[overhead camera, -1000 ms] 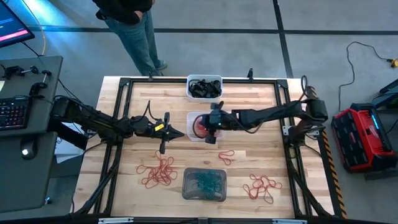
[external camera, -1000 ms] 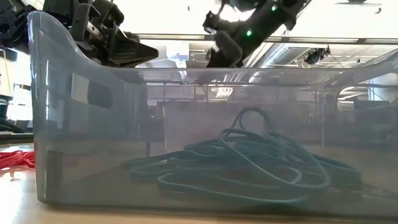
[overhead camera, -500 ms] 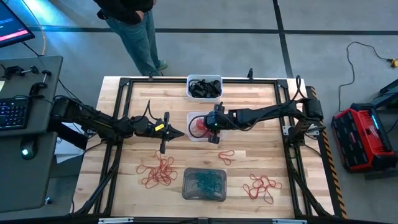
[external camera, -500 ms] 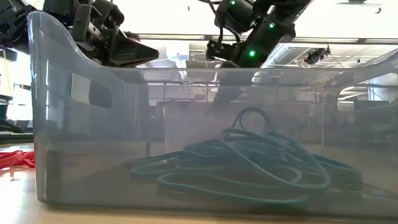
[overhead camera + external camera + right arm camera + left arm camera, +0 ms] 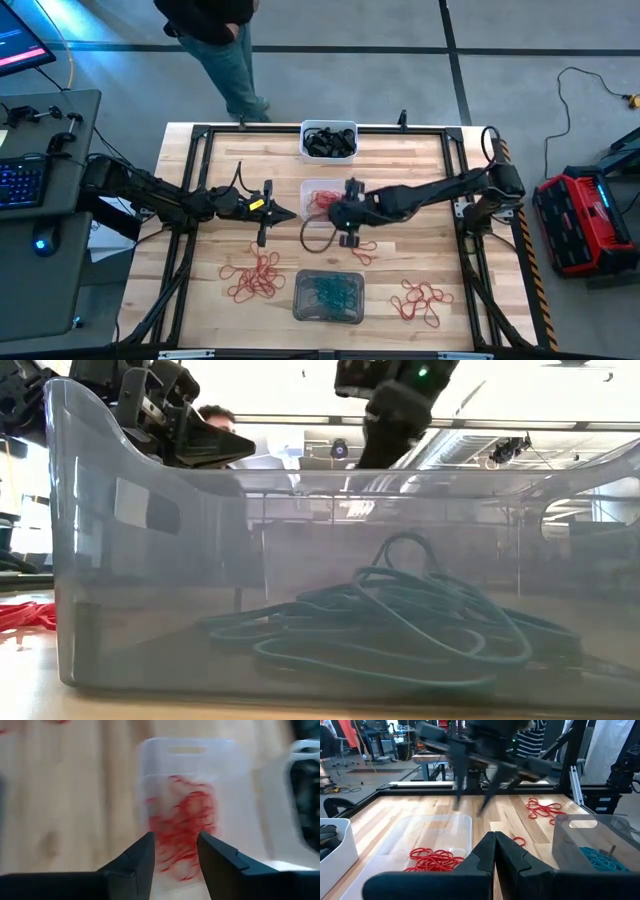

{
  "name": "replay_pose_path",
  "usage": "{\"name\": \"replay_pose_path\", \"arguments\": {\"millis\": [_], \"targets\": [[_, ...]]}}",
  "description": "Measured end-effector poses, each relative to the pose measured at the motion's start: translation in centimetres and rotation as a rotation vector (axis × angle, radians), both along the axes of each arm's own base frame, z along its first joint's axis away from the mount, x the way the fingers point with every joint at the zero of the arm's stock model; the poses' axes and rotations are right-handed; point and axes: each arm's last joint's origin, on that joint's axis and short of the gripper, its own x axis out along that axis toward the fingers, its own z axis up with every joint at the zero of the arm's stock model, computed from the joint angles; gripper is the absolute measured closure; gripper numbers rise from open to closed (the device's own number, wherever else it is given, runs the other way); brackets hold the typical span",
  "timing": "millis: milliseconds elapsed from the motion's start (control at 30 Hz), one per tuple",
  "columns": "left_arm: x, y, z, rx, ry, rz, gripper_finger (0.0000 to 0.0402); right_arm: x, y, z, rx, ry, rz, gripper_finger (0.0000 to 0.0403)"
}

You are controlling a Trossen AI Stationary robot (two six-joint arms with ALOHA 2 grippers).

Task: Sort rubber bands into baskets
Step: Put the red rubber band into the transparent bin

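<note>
Three baskets stand in a row down the table's middle. The white basket (image 5: 328, 140) at the far edge holds black rubber bands. The clear basket (image 5: 318, 198) holds red rubber bands (image 5: 184, 827). The grey basket (image 5: 328, 297) near the front edge holds teal rubber bands (image 5: 400, 615). Loose red rubber bands lie in a left pile (image 5: 255, 278), in a right pile (image 5: 422, 300), and as a single one (image 5: 362, 251). My right gripper (image 5: 176, 851) hangs open and empty over the right part of the clear basket, slanting down. My left gripper (image 5: 285, 213) is shut, level, left of the clear basket.
A black frame (image 5: 196, 135) runs along the table's edges. A person (image 5: 215, 40) stands beyond the far edge. Bare wood shows between the loose piles and the baskets. A red case (image 5: 585, 220) sits on the floor to the right.
My right gripper has drawn back over the clear basket toward the table's near edge, keeping its height and tipping as it went. The red bands stay in the clear basket.
</note>
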Motion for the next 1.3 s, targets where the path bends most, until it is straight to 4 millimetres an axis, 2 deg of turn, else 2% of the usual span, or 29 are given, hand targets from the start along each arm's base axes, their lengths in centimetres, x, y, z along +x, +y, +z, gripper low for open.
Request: {"name": "replay_pose_path", "arguments": {"millis": [300,600,733,933,1167,1300], "targets": [[0.0,0.0,-0.1,0.000,0.010,0.000,0.0401,-2.3,3.3,-2.5,0.128,0.117,-0.005,0.0274],[0.0,0.0,-0.1,0.001,0.013,0.000,0.0401,-6.2,6.1,-2.5,0.175,0.073,-0.027,0.0274],[0.0,0.0,-0.1,0.001,0.013,0.000,0.0401,-7.4,6.1,-4.6,0.185,0.080,-0.056,0.0274],[0.0,0.0,-0.1,0.001,0.013,0.002,0.0401,-8.0,5.4,-8.3,0.229,0.009,-0.041,0.0274],[0.0,0.0,-0.1,0.001,0.013,0.004,0.0401,-8.7,4.3,-10.8,0.279,-0.062,-0.032,0.0274],[0.0,0.0,-0.1,0.001,0.013,0.004,0.0401,-9.2,4.0,-11.5,0.295,-0.068,-0.017,0.0274]]}}
